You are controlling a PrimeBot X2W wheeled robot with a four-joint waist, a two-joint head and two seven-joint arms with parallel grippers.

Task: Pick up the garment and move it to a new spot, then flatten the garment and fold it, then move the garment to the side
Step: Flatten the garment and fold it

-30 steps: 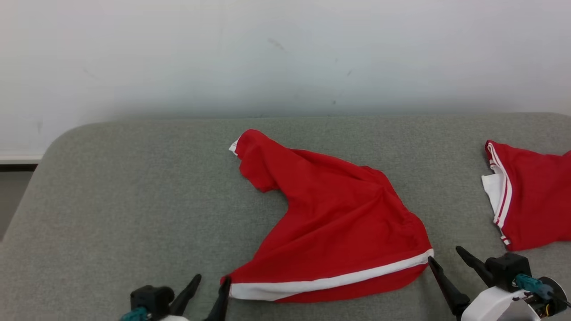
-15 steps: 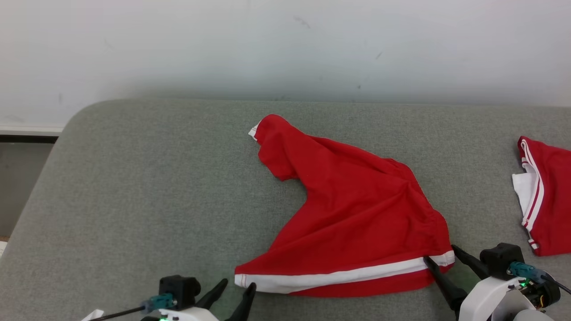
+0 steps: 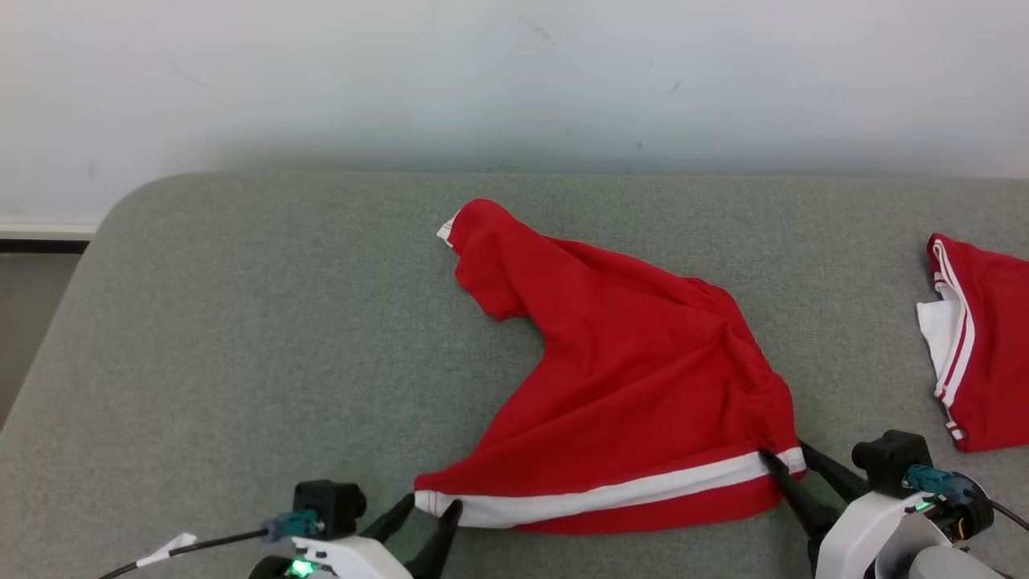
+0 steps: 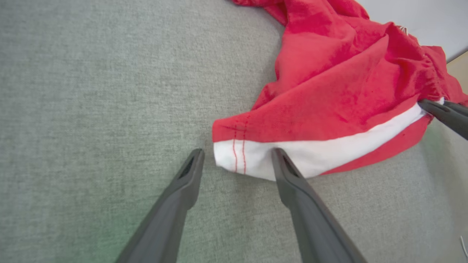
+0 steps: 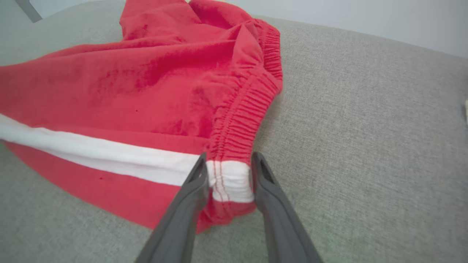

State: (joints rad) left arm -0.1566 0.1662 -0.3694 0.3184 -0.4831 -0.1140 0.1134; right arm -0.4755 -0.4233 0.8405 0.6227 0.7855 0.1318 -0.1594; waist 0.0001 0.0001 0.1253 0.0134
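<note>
A red garment [image 3: 627, 378] with a white stripe along its near edge lies rumpled on the grey padded surface [image 3: 241, 322]. My left gripper [image 3: 430, 507] is open at the garment's near left corner. In the left wrist view the garment [image 4: 329, 91] puts its white hem corner between the open fingers of the left gripper [image 4: 236, 157]. My right gripper [image 3: 784, 454] is at the near right corner. In the right wrist view the right gripper [image 5: 228, 160] is closing on the white end of the elastic waistband of the garment [image 5: 146, 84], a finger on either side.
A second red garment [image 3: 981, 338] with white trim lies at the right edge of the surface. A white wall [image 3: 514, 80] runs behind. The surface's rounded left corner [image 3: 112, 217] drops off to the floor. The right gripper's fingers [image 4: 442, 113] show in the left wrist view.
The camera has shifted. My right fingers have slid onto the waistband corner and narrowed around it. My left gripper has come down so that the hem corner lies between its fingers.
</note>
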